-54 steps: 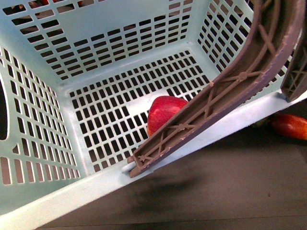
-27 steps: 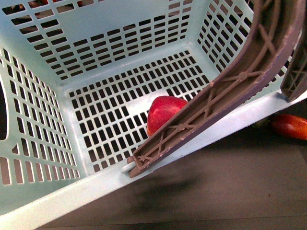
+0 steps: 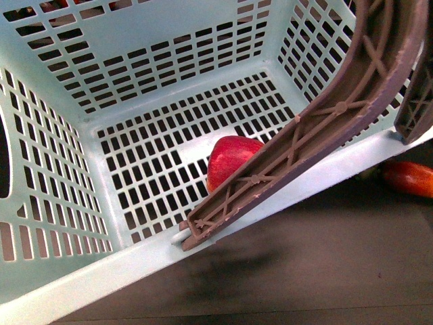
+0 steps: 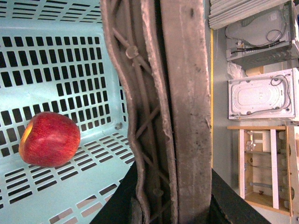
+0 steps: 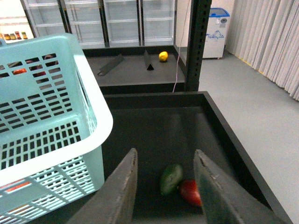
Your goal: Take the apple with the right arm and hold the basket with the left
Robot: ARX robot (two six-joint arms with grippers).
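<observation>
The dark table (image 3: 304, 271) has raised black walls. On it lie 2 touching fruits, a dark green fruit (image 5: 171, 178) and a red-orange fruit (image 5: 188, 191), near the teal basket (image 5: 70, 130).

Even, bright light; sharp views; a soft shadow beneath the basket (image 3: 101, 272).

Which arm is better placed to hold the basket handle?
Left. The handle sits between the fingers of the left gripper, while the right gripper hangs open over the bin, outside the basket.
</observation>
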